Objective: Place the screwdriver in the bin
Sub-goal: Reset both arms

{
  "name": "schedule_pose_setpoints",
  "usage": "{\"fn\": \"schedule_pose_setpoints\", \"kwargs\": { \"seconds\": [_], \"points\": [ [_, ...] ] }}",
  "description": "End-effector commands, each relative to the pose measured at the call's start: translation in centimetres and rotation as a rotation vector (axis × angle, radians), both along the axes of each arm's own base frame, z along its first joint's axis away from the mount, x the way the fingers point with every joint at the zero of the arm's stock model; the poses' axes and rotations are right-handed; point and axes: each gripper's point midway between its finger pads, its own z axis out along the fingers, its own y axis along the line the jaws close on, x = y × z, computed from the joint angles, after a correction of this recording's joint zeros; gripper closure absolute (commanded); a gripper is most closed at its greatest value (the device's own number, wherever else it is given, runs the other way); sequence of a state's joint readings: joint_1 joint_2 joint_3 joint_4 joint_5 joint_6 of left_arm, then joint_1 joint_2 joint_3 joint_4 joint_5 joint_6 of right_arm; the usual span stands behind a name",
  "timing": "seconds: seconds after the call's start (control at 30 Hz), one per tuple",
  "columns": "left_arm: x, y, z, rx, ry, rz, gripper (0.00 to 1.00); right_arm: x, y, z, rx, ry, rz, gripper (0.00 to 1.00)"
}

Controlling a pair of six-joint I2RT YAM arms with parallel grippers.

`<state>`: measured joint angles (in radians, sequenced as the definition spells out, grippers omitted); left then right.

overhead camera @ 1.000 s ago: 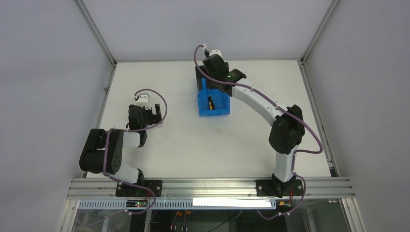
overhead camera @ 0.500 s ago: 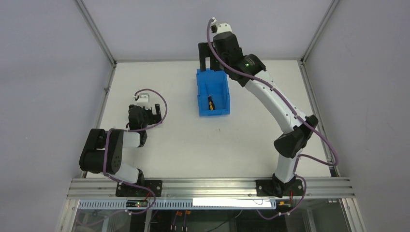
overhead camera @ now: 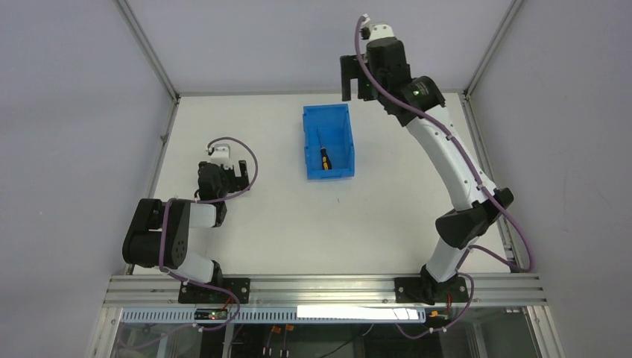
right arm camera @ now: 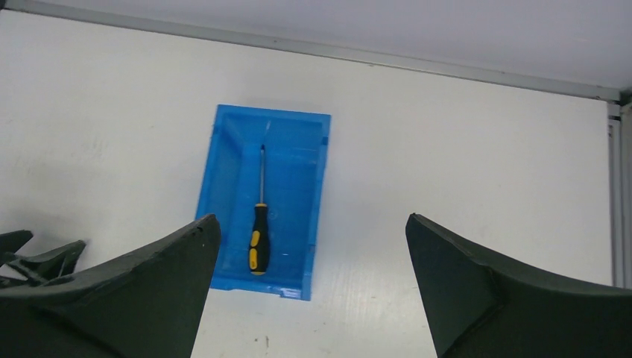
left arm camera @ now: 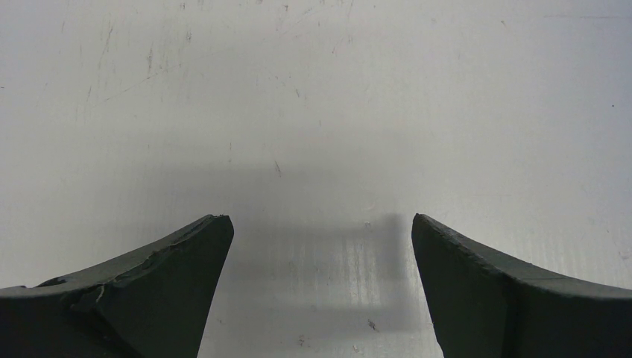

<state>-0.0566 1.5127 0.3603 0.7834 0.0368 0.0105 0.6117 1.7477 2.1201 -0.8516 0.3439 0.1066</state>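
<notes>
The blue bin (overhead camera: 339, 119) stands on the white table at the back middle; it also shows in the right wrist view (right arm camera: 228, 194). The screwdriver (overhead camera: 324, 156) lies inside it along its length, yellow and black handle (right arm camera: 258, 239) toward the low end, thin shaft pointing away. My right gripper (overhead camera: 356, 78) is open and empty, raised high above the table behind and to the right of the bin. My left gripper (overhead camera: 237, 177) is open and empty, low over bare table at the left.
Grey enclosure walls and metal frame rails (overhead camera: 149, 52) border the white table (overhead camera: 298, 224) at the back and sides. The aluminium base rail (overhead camera: 320, 287) runs along the near edge.
My right arm has lifted up and swung to the right, away from the bin, leaving the screwdriver lying inside. The left arm has not moved.
</notes>
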Motion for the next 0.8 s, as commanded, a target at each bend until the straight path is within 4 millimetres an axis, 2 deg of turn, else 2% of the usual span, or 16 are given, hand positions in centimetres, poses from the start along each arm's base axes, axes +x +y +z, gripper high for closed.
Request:
{"fn": "schedule_pose_setpoints", "kwargs": {
  "seconds": [0.0, 0.23, 0.43, 0.6, 0.77],
  "points": [
    [0.9, 0.2, 1.6, -0.014, -0.052, 0.002, 0.00, -0.4, -5.7, 2.1, 0.011, -0.016, -0.055, 0.01],
    [0.9, 0.2, 1.6, -0.013, -0.053, 0.003, 0.00, 0.3, -13.3, 1.2, 0.046, 0.007, -0.144, 0.01],
    [0.9, 0.2, 1.6, -0.014, -0.053, 0.002, 0.00, 0.1, -18.3, 0.5, 0.055, 0.032, -0.210, 0.01],
    [0.9, 0.2, 1.6, -0.013, -0.053, 0.003, 0.00, -0.3, -20.3, 0.6, 0.068, 0.029, -0.227, 0.01],
    [0.9, 0.2, 1.6, -0.014, -0.053, 0.002, 0.00, -0.4, -20.3, 0.8, 0.067, 0.017, -0.220, 0.01]
  ]
}}
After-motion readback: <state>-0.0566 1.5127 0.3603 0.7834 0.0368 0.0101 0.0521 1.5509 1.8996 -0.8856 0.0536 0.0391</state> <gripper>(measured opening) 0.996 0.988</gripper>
